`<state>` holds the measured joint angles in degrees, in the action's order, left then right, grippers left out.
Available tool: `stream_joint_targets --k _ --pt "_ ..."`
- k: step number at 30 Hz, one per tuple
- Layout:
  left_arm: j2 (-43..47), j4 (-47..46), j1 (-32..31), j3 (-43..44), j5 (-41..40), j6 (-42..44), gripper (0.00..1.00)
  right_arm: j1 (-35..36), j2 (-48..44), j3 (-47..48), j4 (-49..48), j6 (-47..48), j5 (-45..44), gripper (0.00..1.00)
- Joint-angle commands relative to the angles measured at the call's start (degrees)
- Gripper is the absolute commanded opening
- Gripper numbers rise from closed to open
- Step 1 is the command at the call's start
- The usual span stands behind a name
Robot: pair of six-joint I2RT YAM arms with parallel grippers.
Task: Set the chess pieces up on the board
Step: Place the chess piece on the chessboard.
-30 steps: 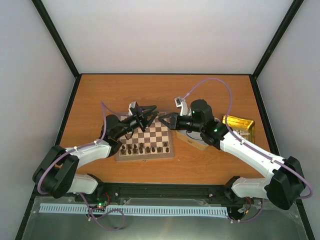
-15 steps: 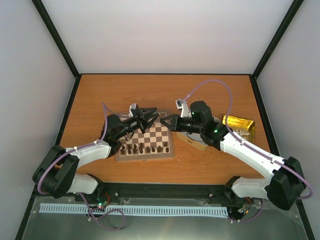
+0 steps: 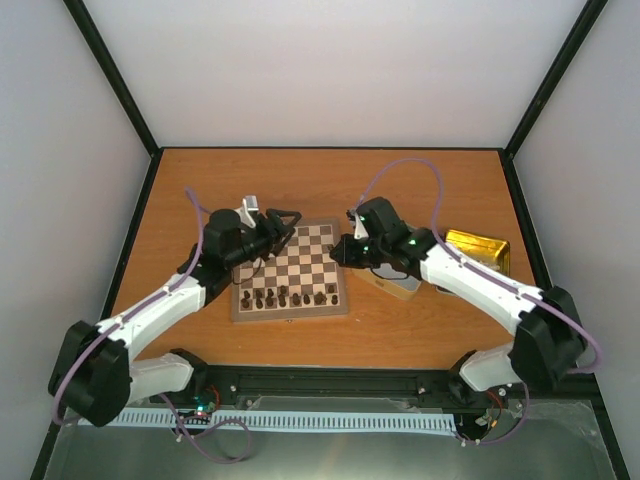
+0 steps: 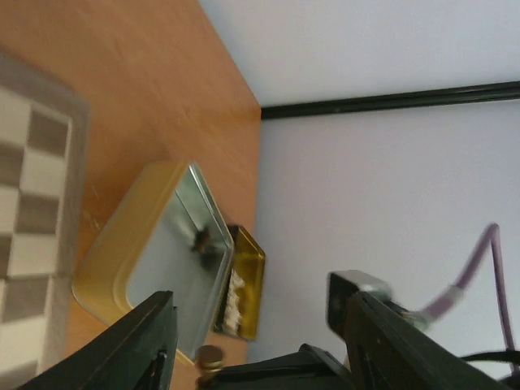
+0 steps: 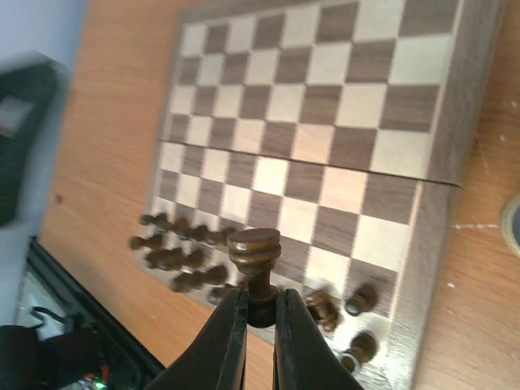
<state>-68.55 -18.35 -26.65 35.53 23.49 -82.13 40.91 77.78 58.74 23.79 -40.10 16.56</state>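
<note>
The board lies mid-table, with dark brown chess pieces standing in its two near rows. My right gripper hangs over the board's right edge, shut on a dark brown chess piece by its stem. In the right wrist view the right gripper holds that piece above the board, close to the standing pieces. My left gripper is at the board's far-left corner. In the left wrist view the left gripper is open with nothing between its fingers.
A silver tin sits just right of the board, and a gold tin with pale pieces lies farther right. The left wrist view shows the silver tin and the gold tin beyond the board's edge.
My left gripper has drawn back from the board's middle toward its far-left corner, and its jaws have opened. The right arm has come down over the board's right edge, still holding its piece.
</note>
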Motion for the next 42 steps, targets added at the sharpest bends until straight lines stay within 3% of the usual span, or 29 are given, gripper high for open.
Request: stream_joint_targets --k 1,10,18,42 --pt "4.1 18.7 0.6 5.6 -11.6 23.7 0.59 0.4 6.9 6.6 15.7 5.9 -1.0 0.07" --pt "4.7 31.8 0.6 8.2 -20.0 41.6 0.62 0.4 24.2 23.8 36.5 15.7 -1.8 0.08" --pt "2.8 33.3 0.6 8.3 -20.8 47.1 0.62 0.3 39.7 39.5 50.4 21.1 -7.1 0.08" --pt "0.9 32.9 0.6 8.0 -20.9 50.4 0.62 0.4 46.2 45.4 52.5 22.7 -3.6 0.17"
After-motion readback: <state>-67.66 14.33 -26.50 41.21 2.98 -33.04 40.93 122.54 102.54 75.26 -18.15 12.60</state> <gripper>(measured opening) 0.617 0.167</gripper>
